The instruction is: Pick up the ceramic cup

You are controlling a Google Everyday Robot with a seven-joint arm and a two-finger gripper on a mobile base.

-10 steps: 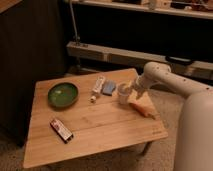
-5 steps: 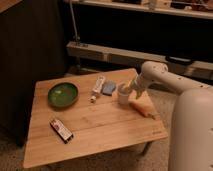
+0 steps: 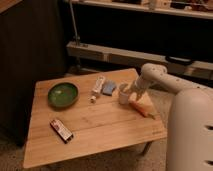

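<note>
White cup (image 3: 123, 95) stands near the table's (image 3: 100, 131) right edge; my gripper (image 3: 131, 91) is right at it. Whether it's pinching, I can't tell. Next: grip firmly, lift straight.

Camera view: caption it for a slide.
Gripper at the ceramic cup on the wooden table, green bowl far left.

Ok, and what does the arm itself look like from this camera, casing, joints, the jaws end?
The arm is smooth, glossy white casing with rounded tubular segments and a bulbous elbow joint. No cables or markings are visible on it. It narrows to the gripper, which reads darker than the casing, right at the small white ceramic cup on the light wooden table. A broad white body section fills the lower right.
</note>
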